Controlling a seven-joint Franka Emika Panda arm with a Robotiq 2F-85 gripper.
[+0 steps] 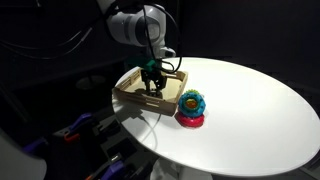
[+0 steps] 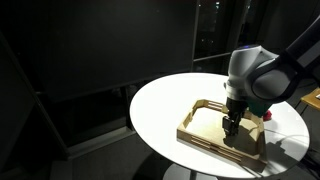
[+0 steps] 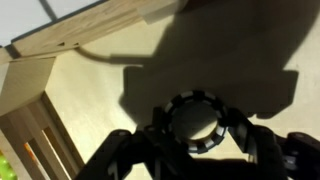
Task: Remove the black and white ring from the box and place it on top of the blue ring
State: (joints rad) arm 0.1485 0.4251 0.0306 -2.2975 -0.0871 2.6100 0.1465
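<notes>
Two gripper [image 3: 195, 125] fingers straddle the black and white ring [image 3: 190, 99], flat on the box [image 3: 80, 35] floor, set narrow for lifting; contact is unclear. Its target, the blue ring [image 1: 192, 100], sits just right of the box.

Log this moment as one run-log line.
stage: pickup | gripper: inside box, straddling black and white ring, grip unconfirmed | blue ring: atop red ring, outside box

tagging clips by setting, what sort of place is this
Probably a robotics lab or test room rather than a home: a round white table stands in a dark, blacked-out space, a robot arm works over a wooden box, and a toy ring stack sits beside it.
</notes>
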